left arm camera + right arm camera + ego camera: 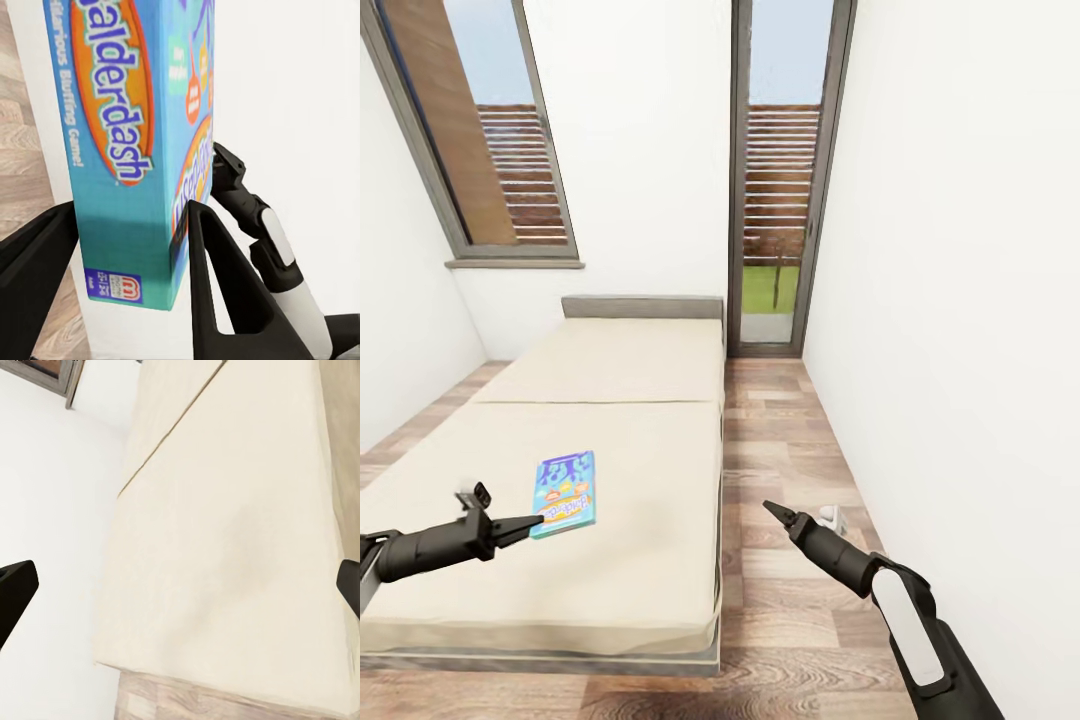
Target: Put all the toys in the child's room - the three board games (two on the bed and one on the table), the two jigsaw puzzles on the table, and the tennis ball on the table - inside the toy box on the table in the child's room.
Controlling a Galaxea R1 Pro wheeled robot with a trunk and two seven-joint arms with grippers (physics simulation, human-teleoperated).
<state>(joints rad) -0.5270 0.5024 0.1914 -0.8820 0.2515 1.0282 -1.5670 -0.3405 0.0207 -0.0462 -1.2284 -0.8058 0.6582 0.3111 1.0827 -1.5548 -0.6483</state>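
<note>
A small blue board game (567, 488), lettered Balderdash, is at the near left part of the cream bed (610, 400). My left gripper (538, 521) reaches its near corner. In the left wrist view the game's near end (120, 112) fills the gap between the two black fingers (217, 285), and the left gripper (133, 210) is shut on it. My right gripper (770, 507) hovers over the floor beside the bed. Its fingertips sit far apart at the edges of the right wrist view, so the right gripper (180, 585) is open and holds nothing. The mattress (225, 547) lies beyond it.
A strip of wood floor (780, 450) runs between the bed and the white right wall. A glass door (775, 180) stands at the far end and a window (490, 140) at the back left. The small white thing near the wall is part of my right gripper.
</note>
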